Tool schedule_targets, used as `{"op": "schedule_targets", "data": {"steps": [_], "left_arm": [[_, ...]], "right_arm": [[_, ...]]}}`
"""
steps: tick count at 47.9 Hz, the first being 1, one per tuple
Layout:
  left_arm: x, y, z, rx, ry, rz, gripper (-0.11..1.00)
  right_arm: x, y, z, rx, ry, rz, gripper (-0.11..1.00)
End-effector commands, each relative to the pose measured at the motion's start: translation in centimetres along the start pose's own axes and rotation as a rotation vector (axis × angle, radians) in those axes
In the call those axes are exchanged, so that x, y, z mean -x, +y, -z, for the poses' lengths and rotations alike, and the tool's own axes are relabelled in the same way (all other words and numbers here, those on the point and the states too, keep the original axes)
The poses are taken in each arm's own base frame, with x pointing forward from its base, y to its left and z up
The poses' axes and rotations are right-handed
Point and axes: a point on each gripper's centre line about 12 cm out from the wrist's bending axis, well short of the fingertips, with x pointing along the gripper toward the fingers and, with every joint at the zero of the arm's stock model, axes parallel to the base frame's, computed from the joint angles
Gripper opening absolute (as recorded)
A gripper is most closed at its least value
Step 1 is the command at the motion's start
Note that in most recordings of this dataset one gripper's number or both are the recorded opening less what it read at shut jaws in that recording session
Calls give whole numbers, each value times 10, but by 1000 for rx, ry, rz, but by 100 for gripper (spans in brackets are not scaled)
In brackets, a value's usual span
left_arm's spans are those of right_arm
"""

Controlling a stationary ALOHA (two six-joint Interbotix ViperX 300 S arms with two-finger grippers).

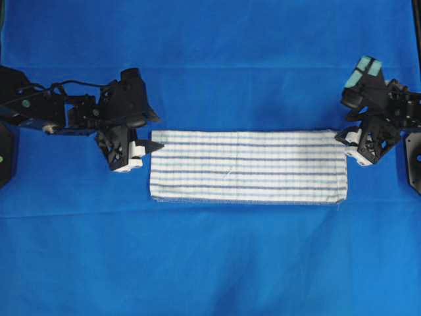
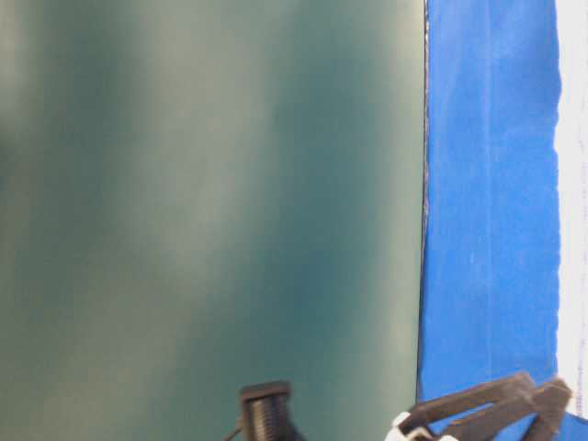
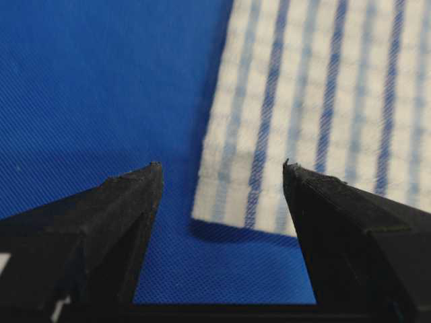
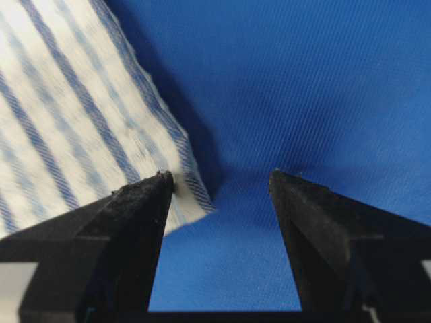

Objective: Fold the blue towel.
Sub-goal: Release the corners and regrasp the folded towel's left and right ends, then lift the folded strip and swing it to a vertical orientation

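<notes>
Overhead looks straight down on the blue towel [image 1: 248,165]; both wrist views sit close at its opposite ends.

left gripper [image 1: 156,146]: jaws apart, pointing right, holding nothing | right gripper [image 1: 342,139]: jaws apart, pointing left, holding nothing

Plain blue cloth [image 1: 210,263] covering whole work surface, stretching edge to edge in overhead view. Faint horizontal creases running across it above and below middle. Light falling evenly, throwing only soft short shadows. In table-level view, blurred grey-green panel [image 2: 202,202] filling left side, out of focus; blue cloth showing right of it, with pale white strip [image 2: 574,184] running down far right edge.
</notes>
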Motion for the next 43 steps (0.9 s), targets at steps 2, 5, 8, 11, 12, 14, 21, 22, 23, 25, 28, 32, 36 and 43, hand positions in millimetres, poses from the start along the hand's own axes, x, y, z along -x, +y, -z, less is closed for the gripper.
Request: {"op": "schedule_targets", "data": {"steps": [2,5,8,11,12,14,21,22,23,25,28,32,36,43], "left_arm": [[-2,0,-8,0,-26,1,66],[-2,0,-7,1,-22,0,66],[-2,1,-6,2,-20,-2,66],[-2,1,-5,2,-17,-2,65],[-2,1,-6,2,-17,-2,65],[-2,1,-6,3,-17,-3,65],[-4,1,-5,3,0,-3,50],[-4,1,-4,2,5,-2,45],[-4,1,-3,3,8,-3,41],[-5,1,-2,2,17,-2,32],[-5,1,-1,2,26,-2,19],[-5,1,0,2,34,-2,6],[-5,1,0,3,35,-3,4],[-5,1,-1,3,34,-3,4]], "right_arm": [[-3,1,-4,2,3,1,63],[-3,1,-4,1,3,1,63],[-3,1,-4,1,2,1,63],[-3,1,-4,1,2,1,62],[-3,1,-4,2,2,0,62],[-3,1,-4,2,2,1,62],[-3,1,-5,17,-3,-1,50],[-3,1,-5,17,-4,-1,46],[-3,2,-5,16,-4,-2,41],[-3,2,-6,16,-7,-3,28],[-3,2,-6,17,-10,-4,10],[-3,2,-6,19,-10,-4,3],[-3,2,-6,19,-8,-4,3],[-3,1,-6,18,-8,-3,3]]}}
